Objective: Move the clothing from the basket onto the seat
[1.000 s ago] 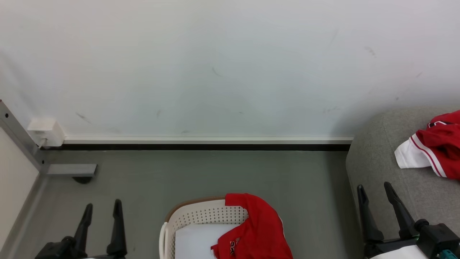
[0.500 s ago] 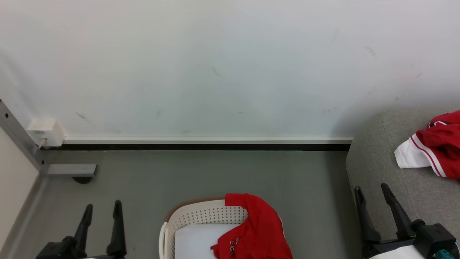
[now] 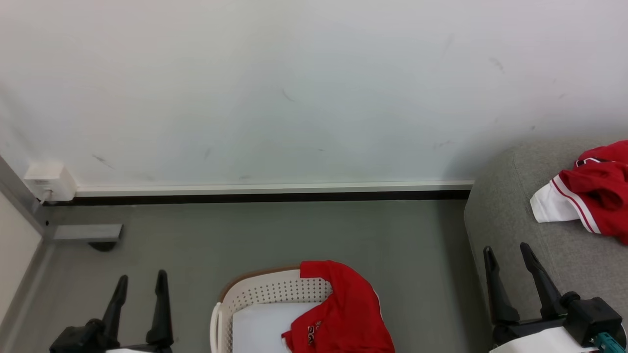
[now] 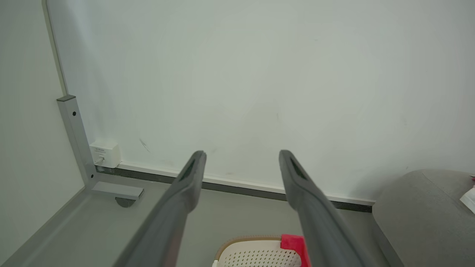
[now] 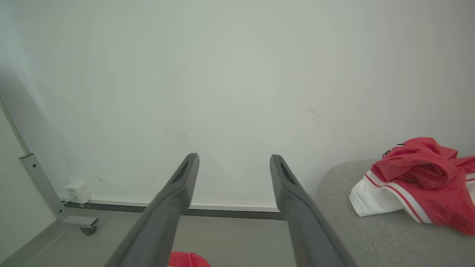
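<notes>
Head view is showing one red jersey (image 3: pixel 343 309) draping over the rim of the cream laundry basket (image 3: pixel 265 291), awaiting pickup, another red garment (image 3: pixel 598 196) already lying on the grey sofa (image 3: pixel 510 215), while left gripper (image 3: pixel 141 277) and right gripper (image 3: pixel 506 247) are hovering with fingers wide, holding nothing.

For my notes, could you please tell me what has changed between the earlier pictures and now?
The right pincer slipped slightly up and left; otherwise the head view shifted, so the camera moved, not the things. Nothing was grasped or released. The left pincer stayed put, both open and empty; one red garment still drapes the basket, a second garment lies on the sofa.
</notes>
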You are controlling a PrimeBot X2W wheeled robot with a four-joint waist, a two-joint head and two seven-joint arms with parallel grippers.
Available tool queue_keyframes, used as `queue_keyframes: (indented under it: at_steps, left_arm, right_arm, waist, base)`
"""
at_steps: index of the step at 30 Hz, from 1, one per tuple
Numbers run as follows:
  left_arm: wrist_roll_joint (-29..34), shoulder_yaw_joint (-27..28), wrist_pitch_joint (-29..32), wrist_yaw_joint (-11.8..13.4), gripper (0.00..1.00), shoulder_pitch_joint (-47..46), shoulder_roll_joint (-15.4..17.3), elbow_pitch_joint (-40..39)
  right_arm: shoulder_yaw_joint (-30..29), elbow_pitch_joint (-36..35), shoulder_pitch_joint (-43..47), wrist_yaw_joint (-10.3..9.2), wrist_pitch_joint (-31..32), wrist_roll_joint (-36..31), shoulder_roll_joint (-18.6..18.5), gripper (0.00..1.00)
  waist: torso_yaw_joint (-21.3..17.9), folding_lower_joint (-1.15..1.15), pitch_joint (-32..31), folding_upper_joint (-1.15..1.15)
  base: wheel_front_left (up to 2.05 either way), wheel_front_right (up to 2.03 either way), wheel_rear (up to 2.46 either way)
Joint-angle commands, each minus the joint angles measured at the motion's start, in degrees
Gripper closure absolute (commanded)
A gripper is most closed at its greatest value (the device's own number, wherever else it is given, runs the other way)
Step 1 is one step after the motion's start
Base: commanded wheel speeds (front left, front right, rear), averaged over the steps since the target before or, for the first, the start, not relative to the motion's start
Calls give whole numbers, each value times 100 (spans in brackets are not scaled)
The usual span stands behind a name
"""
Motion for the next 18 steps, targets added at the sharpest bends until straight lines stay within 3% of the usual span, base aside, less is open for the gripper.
queue_keyframes:
  at_steps: [1,7,18]
  left_arm:
    - [90,7,-3,-19,0,-77,6,21]
    - [109,-35,-3,-62,0,-204,-2,-1]
    - [140,-215,-3,-151,0,-831,58,-4]
  right_arm:
    - [-3,11,-111,-13,-18,21,-3,0]
    - [30,2,-286,-13,-18,33,-3,0]
    - [-73,-153,-858,-13,-19,-54,-11,0]
  waist:
    - [-46,0,45,0]
    - [-141,0,269,0]
    - [-360,0,1240,0]
  base:
    - [0,0,0]
    - [0,0,0]
    - [0,0,0]
